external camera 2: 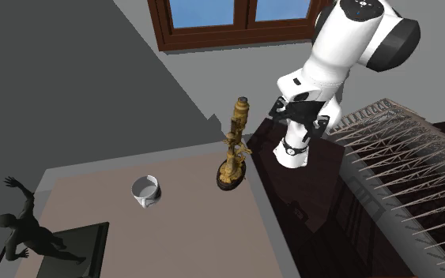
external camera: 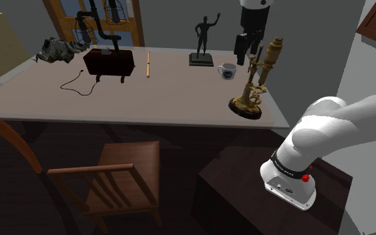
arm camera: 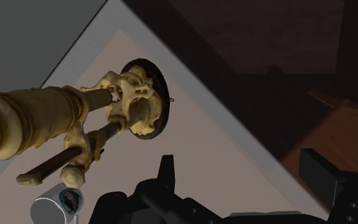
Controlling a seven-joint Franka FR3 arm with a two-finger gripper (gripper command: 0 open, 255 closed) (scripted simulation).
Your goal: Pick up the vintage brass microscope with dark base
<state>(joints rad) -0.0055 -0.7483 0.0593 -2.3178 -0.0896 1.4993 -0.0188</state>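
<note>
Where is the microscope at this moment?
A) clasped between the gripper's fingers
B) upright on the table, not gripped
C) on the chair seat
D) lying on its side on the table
B: the microscope stands upright near the table edge, and the open gripper has nothing between its fingers; the microscope is off to one side of them.
</note>
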